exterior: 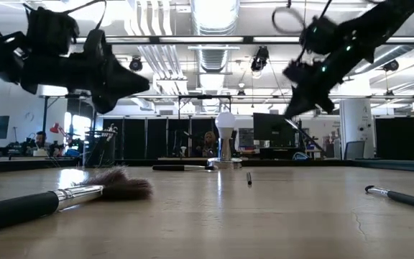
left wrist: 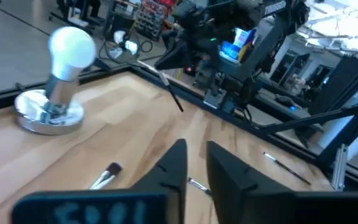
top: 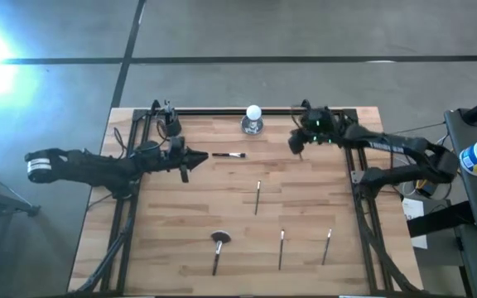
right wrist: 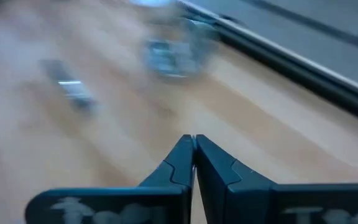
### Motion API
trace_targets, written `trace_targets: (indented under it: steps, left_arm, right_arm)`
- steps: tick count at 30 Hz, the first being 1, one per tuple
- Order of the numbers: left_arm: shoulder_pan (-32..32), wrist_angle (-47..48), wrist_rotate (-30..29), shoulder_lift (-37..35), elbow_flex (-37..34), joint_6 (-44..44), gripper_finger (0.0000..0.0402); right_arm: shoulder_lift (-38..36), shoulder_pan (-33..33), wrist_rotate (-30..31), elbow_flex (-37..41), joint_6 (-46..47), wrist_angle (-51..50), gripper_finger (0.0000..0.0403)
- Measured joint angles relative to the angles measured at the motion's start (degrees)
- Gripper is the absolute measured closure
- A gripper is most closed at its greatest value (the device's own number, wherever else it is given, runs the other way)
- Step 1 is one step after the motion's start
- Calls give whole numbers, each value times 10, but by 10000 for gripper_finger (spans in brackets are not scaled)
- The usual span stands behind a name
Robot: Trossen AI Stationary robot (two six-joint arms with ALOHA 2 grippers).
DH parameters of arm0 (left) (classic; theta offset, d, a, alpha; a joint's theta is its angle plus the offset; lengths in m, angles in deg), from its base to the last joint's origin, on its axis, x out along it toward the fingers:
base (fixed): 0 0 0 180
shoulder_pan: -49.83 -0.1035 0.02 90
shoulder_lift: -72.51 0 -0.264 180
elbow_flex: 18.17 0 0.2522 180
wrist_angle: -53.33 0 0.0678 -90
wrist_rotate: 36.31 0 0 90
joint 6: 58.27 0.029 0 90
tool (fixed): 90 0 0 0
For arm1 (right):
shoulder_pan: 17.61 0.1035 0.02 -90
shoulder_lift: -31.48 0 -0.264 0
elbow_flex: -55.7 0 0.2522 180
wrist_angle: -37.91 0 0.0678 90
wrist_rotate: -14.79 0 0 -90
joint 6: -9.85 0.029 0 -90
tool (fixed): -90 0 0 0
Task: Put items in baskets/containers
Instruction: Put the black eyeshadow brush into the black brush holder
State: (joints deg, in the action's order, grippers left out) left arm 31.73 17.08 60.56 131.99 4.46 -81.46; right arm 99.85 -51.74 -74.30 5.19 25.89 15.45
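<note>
Over the wooden table [top: 164,248] both arms hang clear of the boards. The left gripper [top: 186,160] has its fingers a little apart with nothing between them; just ahead of its tips lies a short brush [top: 228,155], and beyond that the white ball on a silvery base [top: 253,120]. The right gripper [top: 295,144] is clenched tight on a thin brush. The fluffy-headed brush [top: 219,248] and three thin brushes [top: 281,248] lie nearer the table's front edge, well away from both grippers.
</note>
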Motion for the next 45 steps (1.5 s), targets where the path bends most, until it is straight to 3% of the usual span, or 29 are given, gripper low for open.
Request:
trace_targets:
  steps: [6,11,19,27,41,45]
  left_arm:
    - [67,6,-40,51,50,8,285]
    - [104,-23,-42,108,100,23,270]
    - [114,-55,-35,177,175,26,269]
    - [115,-58,-12,214,232,45,269]
    - [115,-53,-2,241,276,36,269]
    - [115,-60,13,237,276,36,297]
  right_arm:
    - [-52,99,4,31,21,121,394]
    - [-44,169,5,40,21,263,394]
    - [28,250,5,42,-4,518,394]
    - [124,274,-6,42,-15,698,394]
    - [219,284,-66,-43,-32,719,394]
    - [225,284,-74,-50,-32,715,394]
